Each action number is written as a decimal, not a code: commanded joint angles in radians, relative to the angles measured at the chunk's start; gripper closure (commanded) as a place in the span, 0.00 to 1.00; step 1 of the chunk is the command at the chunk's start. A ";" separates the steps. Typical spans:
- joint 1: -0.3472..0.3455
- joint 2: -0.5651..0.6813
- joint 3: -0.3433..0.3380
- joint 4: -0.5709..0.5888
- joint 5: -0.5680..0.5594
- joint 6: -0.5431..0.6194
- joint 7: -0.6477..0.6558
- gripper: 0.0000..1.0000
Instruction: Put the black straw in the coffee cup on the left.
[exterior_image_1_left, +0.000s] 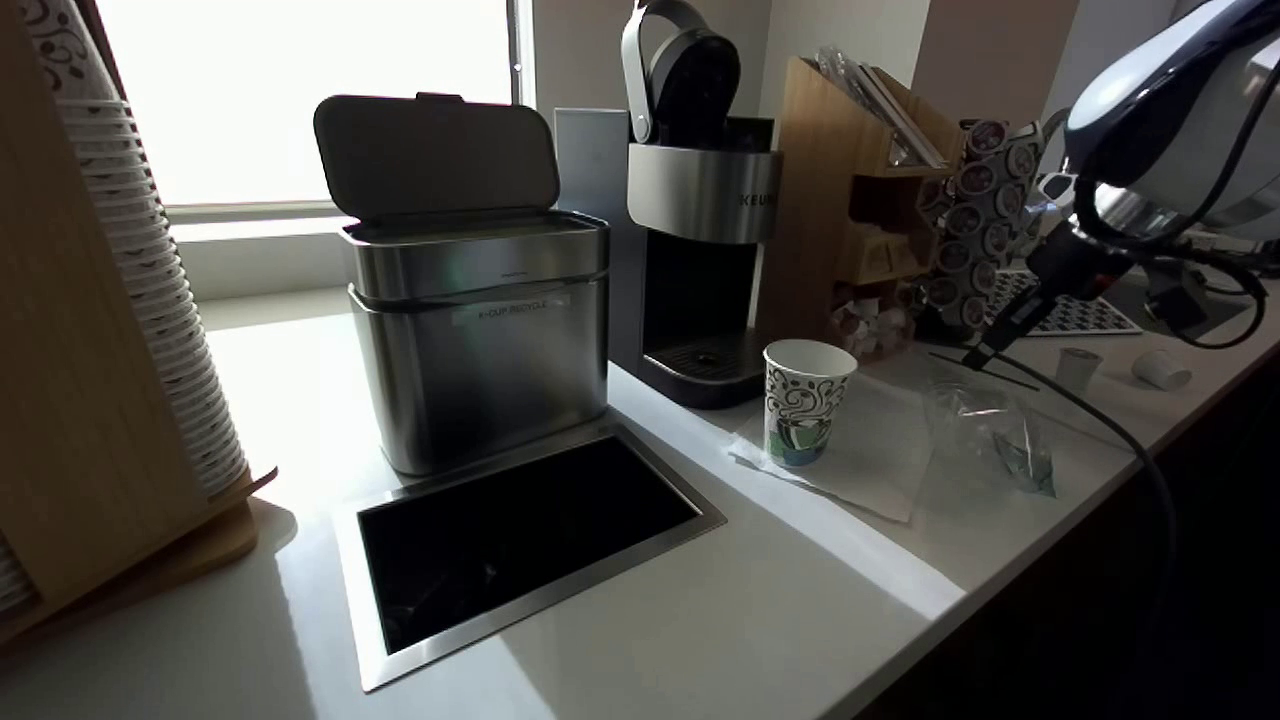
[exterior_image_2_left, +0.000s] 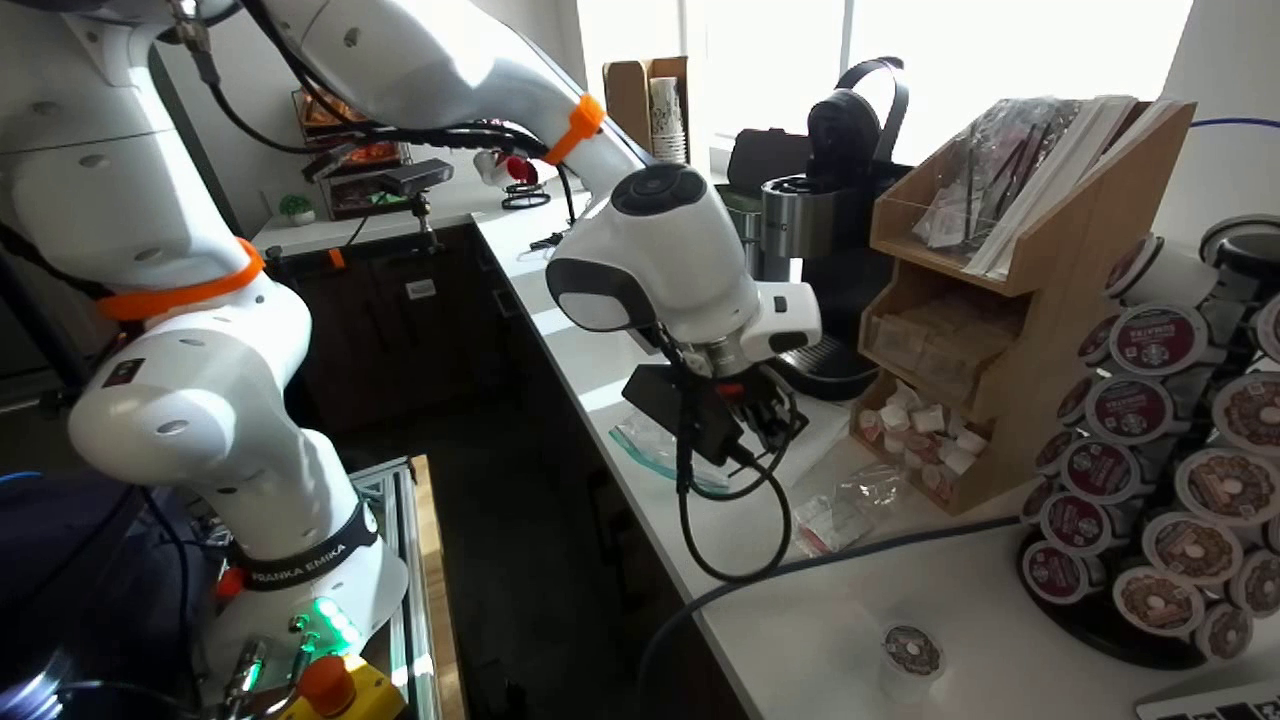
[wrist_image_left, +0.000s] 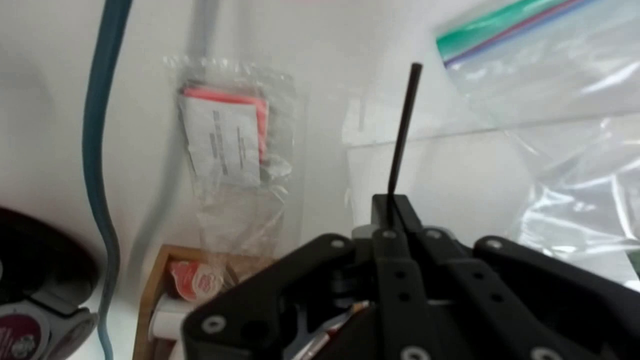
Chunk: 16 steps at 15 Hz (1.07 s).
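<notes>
A black two-fingered gripper (wrist_image_left: 393, 204) pinches a very thin, straight black straw (wrist_image_left: 406, 120) above a smooth white countertop (exterior_image_1_left: 720, 600), its fingers (wrist_image_left: 409, 216) closed up with nothing but the straw between them. In an exterior view the straw lies crosswise and close to level, jutting past both sides of the fingertips; its destination, a tapered white paper cup with dark scrollwork and a green-and-blue base (exterior_image_1_left: 806, 400), stands upright and apart on a pale paper napkin (exterior_image_1_left: 880, 480), between the countertop's front edge and a silver-and-black coffee machine (exterior_image_1_left: 705, 195) toward the back edge. The step in hand looks to be the carry to the cup. Done well, it calls for a steady pinch, a lift above rim height, and a path parallel to the front edge that clears the crumpled, clear plastic bag with a green seal (wrist_image_left: 565, 90) nearby. The wrist should turn on the way until one end points down, since a level straw would likely bridge the mouth rather than drop in. So slight a tube may swivel between the fingertips, making slow rotation wise. The cup, probably light, could tip if brushed; centring the lower end over its opening and letting go only once that end is well below the rim seems safest.
</notes>
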 joint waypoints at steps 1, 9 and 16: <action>0.030 -0.128 0.024 -0.069 0.054 0.039 -0.030 0.99; 0.140 -0.208 0.119 -0.104 0.177 0.327 0.096 0.99; 0.275 -0.175 0.202 -0.103 0.252 0.500 0.277 0.99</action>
